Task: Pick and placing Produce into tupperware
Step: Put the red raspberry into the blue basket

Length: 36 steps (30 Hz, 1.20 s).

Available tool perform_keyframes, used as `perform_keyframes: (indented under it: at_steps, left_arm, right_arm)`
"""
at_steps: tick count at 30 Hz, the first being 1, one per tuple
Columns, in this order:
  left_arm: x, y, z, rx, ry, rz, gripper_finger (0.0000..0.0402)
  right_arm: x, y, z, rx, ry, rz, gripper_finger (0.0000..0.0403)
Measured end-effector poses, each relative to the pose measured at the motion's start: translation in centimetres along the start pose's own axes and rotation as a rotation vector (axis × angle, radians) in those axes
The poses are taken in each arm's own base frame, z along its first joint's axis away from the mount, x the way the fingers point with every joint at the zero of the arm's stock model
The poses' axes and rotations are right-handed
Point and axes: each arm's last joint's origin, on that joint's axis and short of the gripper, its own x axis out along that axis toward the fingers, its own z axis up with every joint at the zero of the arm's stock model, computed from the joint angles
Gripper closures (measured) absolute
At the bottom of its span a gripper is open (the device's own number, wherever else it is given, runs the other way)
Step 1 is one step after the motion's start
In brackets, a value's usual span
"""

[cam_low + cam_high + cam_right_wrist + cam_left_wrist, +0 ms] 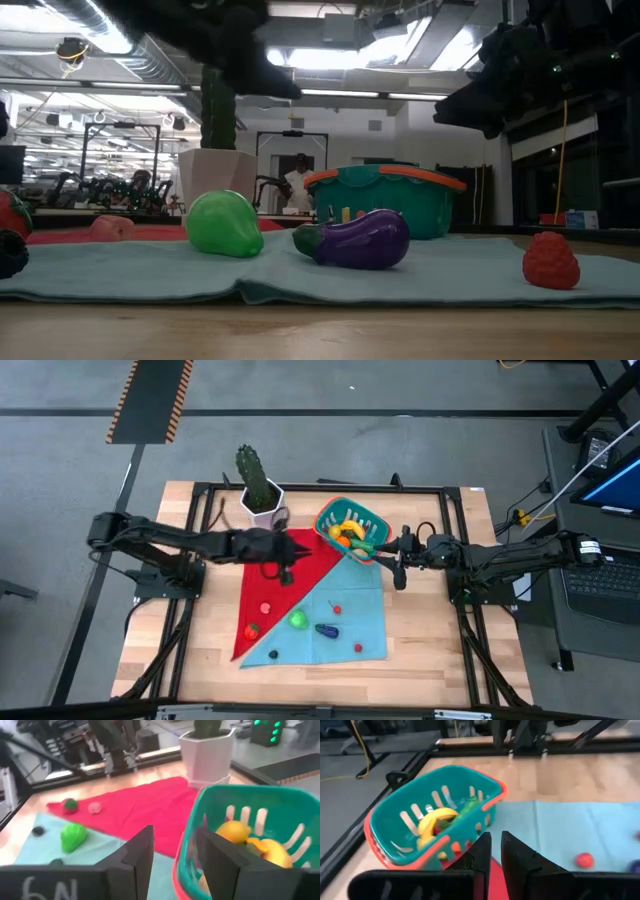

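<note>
The teal tupperware [349, 530] with an orange rim stands flat at the far middle of the table. It holds a yellow banana [436, 817] and other Produce. My right gripper [175, 855] is part open above its edge on the table's right side. My left gripper [496, 852] hovers over the red cloth [285, 585], just left of the tub, its fingers nearly together with nothing between them. On the cloths lie a green pear [225, 222], a purple eggplant [355, 240], a red berry [551, 260] and other small pieces. My right gripper holds nothing and is above the tupperware's orange rim [182, 860] on the side toward the table's right edge. Both fingers are above the tub's rim. The fingers come in nearly level from the table's right. The tub sits flat on the table.
A green cactus in a white pot [260, 495] stands at the far edge, just left of the tub. A light blue cloth [345, 625] covers the near right of the work area. A black frame [330, 487] rings the table.
</note>
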Motion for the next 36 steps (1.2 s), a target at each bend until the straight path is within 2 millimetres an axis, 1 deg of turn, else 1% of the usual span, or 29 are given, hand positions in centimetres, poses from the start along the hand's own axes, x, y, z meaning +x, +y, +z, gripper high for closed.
perform_keyframes:
  at_steps: [5,11,13,17,21,24,26,30,33,36]
  left_arm:
    - [-2.3,-0.9,-3.6,-0.049,-0.057,-0.048,0.036]
    - [-4.7,-1.5,-6.2,-0.1,-0.123,-0.104,0.0349]
    - [-5.4,-1.6,-6.6,-0.106,-0.163,-0.115,0.0347]
    - [-6.6,-1.6,-7.1,-0.112,-0.206,-0.128,0.0345]
    - [-7.6,-1.7,-7.7,-0.114,-0.23,-0.151,0.0347]
    - [-8.0,-1.8,-8.0,-0.13,-0.242,-0.173,0.0354]
    - [-8.2,-2.0,-8.1,-0.134,-0.244,-0.184,0.0359]
    - [-8.3,-2.2,-8.1,-0.13,-0.244,-0.2,0.0367]
    - [-8.3,-2.3,-8.1,-0.128,-0.243,-0.203,0.0371]
    - [-8.3,-2.3,-8.1,-0.128,-0.243,-0.203,0.0375]
  right_arm:
    - [0.0,0.2,-0.4,-0.035,0.045,0.078,0.0253]
    - [0.0,0.5,0.3,-0.02,0.019,0.091,0.0248]
    - [0.1,0.9,0.9,-0.029,0.009,0.104,0.0235]
    - [0.1,1.7,1.8,-0.043,0.024,0.136,0.0196]
    - [0.0,2.9,2.6,-0.127,0.124,0.171,0.0172]
    - [-0.4,3.9,3.1,-0.166,0.181,0.171,0.017]
    - [-0.6,4.6,3.5,-0.16,0.188,0.17,0.017]
    - [-1.0,6.0,3.6,-0.162,0.203,0.175,0.0171]
    - [-0.7,7.4,3.4,-0.175,0.223,0.177,0.0181]
    - [0.1,9.0,3.2,-0.204,0.271,0.182,0.0195]
